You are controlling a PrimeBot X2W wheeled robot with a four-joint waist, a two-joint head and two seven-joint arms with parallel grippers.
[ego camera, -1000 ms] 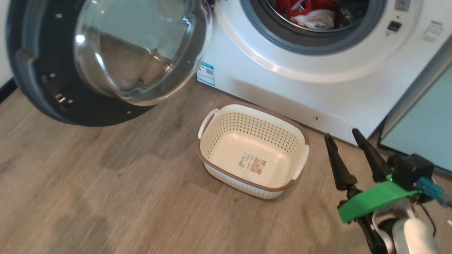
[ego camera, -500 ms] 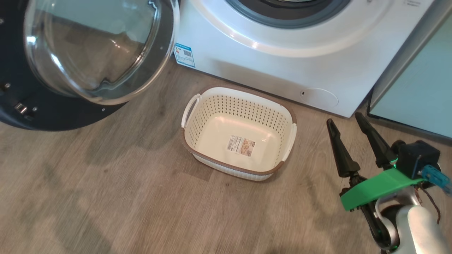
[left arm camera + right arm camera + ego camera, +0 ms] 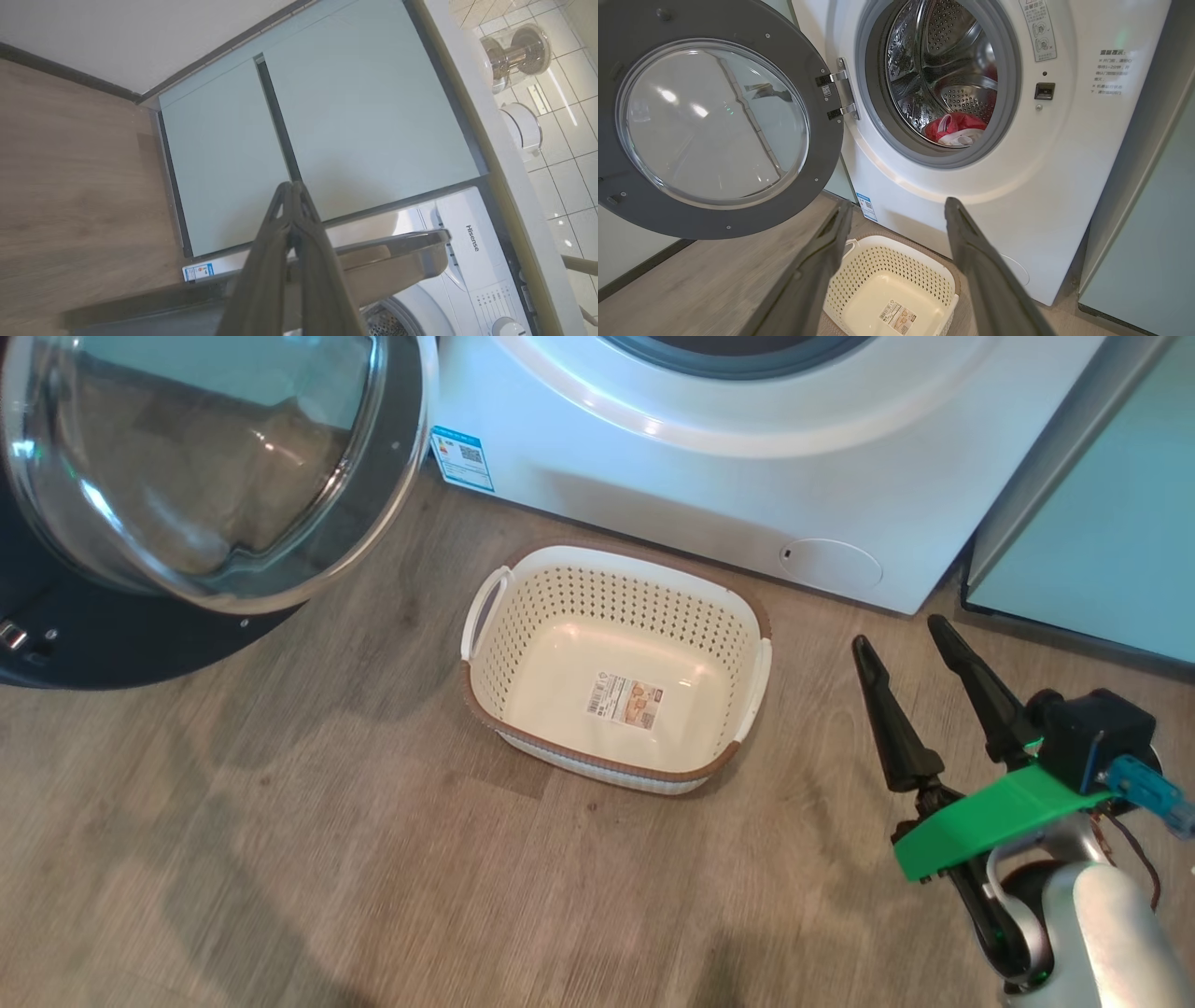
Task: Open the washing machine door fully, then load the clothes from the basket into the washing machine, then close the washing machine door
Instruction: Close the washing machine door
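Note:
The washing machine door (image 3: 93,653) hangs wide open at the upper left, its glass dome (image 3: 710,121) facing out. Red and white clothes (image 3: 955,130) lie inside the steel drum of the white washing machine (image 3: 709,476). On the floor in front of the machine, the cream basket (image 3: 607,607) holds nothing but its label. My right gripper (image 3: 897,632) is open to the basket's right, above the floor, with nothing between its fingers; in the right wrist view my right gripper (image 3: 899,204) points at the machine's front. My left gripper (image 3: 290,186) is shut with nothing in it, pointing at the cabinets.
Mint-green cabinets (image 3: 1102,541) stand directly right of the washer. Wooden floor (image 3: 327,859) spreads in front and to the left. A dark baseboard (image 3: 640,270) runs along the wall behind the open door. The worktop above carries kitchen appliances (image 3: 514,51).
The head camera has tilted down, so the drum opening and the clothes have slid out of the top of that view. The right gripper stays open.

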